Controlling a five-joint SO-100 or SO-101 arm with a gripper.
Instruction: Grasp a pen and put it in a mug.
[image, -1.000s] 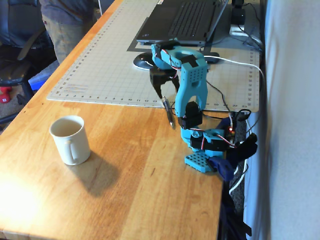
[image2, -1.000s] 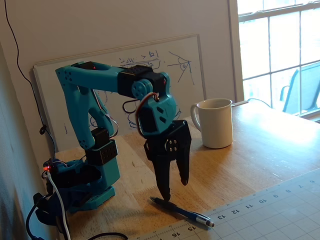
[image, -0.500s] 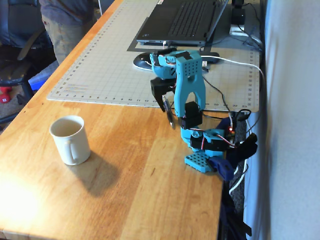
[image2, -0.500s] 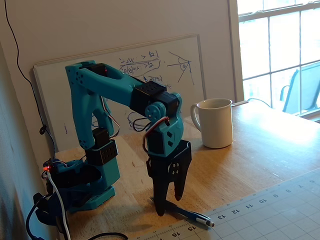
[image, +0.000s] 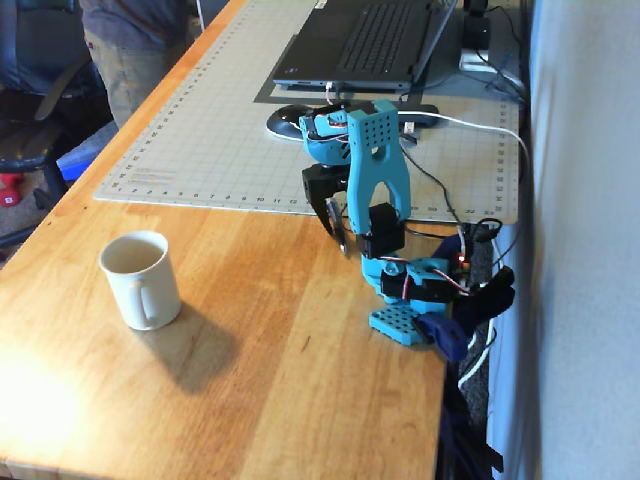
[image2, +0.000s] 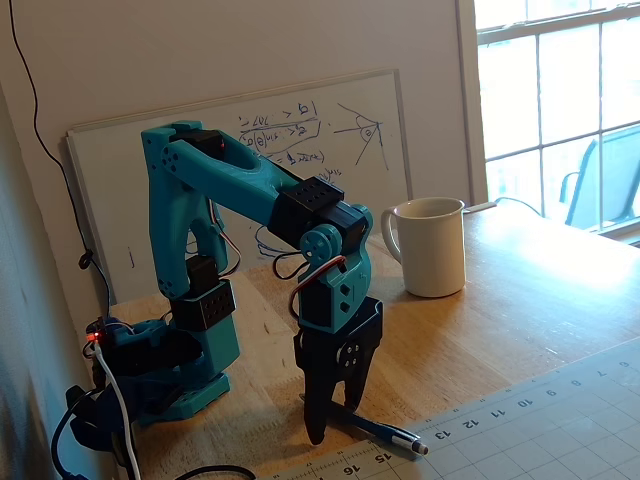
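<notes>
The cream-white mug (image: 140, 280) stands upright on the wooden table, handle toward the camera; in the other fixed view the mug (image2: 432, 247) is behind and to the right of the arm. The dark blue-grey pen (image2: 388, 433) lies flat on the table at the cutting mat's edge, silvery tip pointing right. My black gripper (image2: 333, 420) points straight down with its tips at the table, over the pen's left end, jaws slightly apart on either side of it. In a fixed view my gripper (image: 338, 232) partly hides the pen.
A grey-green cutting mat (image: 220, 130) covers the far table, with a laptop (image: 370, 40) and a mouse (image: 288, 121) on it. A whiteboard (image2: 300, 130) leans on the wall behind the arm. Cables (image: 470, 130) run along the right table edge. A person (image: 130, 50) stands at top left.
</notes>
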